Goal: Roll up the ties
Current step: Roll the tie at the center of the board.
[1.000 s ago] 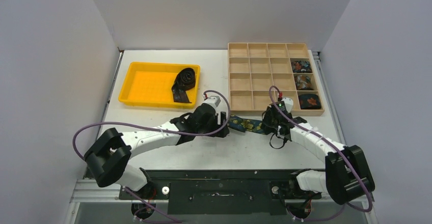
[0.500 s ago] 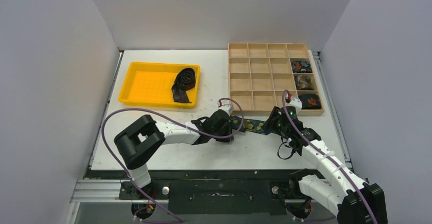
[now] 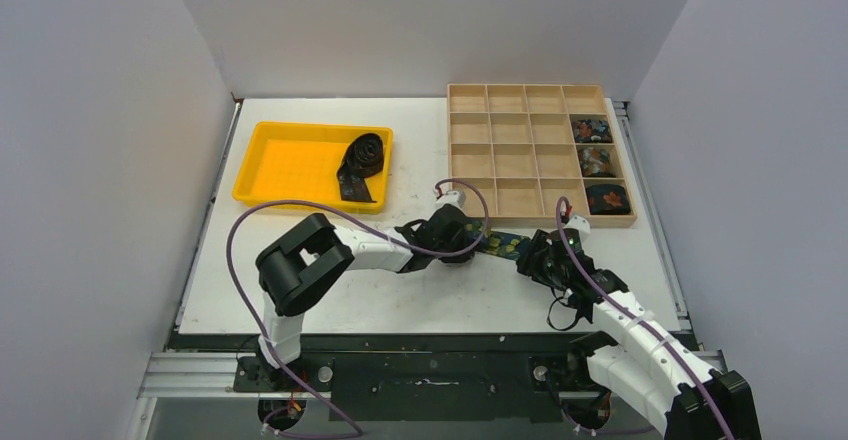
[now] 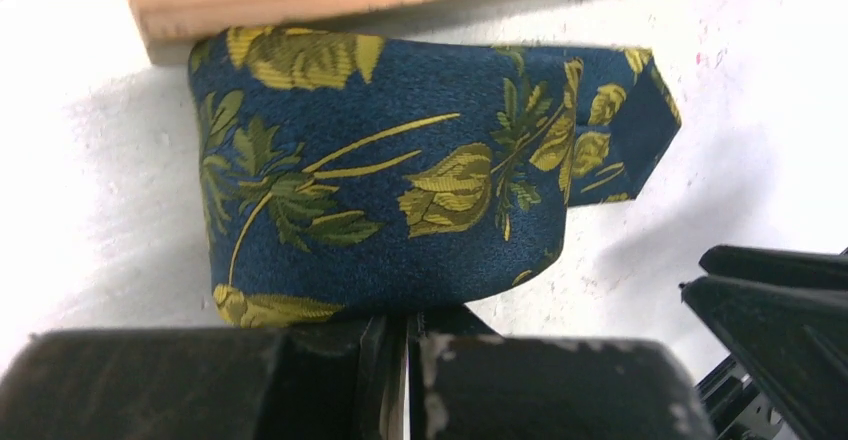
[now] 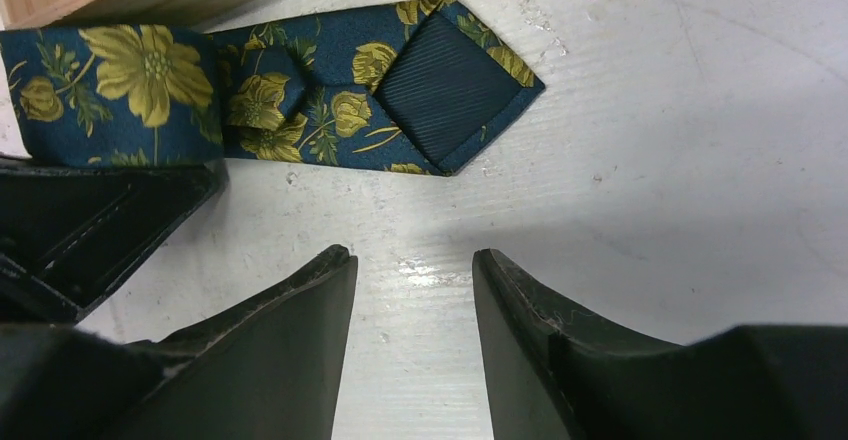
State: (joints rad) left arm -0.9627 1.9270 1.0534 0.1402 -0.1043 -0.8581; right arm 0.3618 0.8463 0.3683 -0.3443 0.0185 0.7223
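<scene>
A navy tie (image 3: pixel 503 245) with yellow flowers lies on the white table just in front of the wooden grid tray (image 3: pixel 450 150). In the left wrist view the tie (image 4: pixel 380 190) is folded over into a loop, and my left gripper (image 4: pixel 408 325) is shut on the loop's near edge. My left gripper (image 3: pixel 465 240) sits at the tie's left end. My right gripper (image 5: pixel 413 265) is open over bare table, just short of the tie's pointed tip (image 5: pixel 450 85). In the top view my right gripper (image 3: pixel 532 258) is at the tie's right end.
Three rolled ties (image 3: pixel 597 161) fill the front three cells of the right column of the wooden tray. A yellow tray (image 3: pixel 270 165) at the back left holds a loosely coiled black tie (image 3: pixel 360 165). The two grippers are close together; the left one's black finger (image 5: pixel 90 230) shows in the right wrist view.
My left gripper slid right along the tie and shut on it, leaving a shorter strip showing. My right gripper drew back toward the near right, and stayed open.
</scene>
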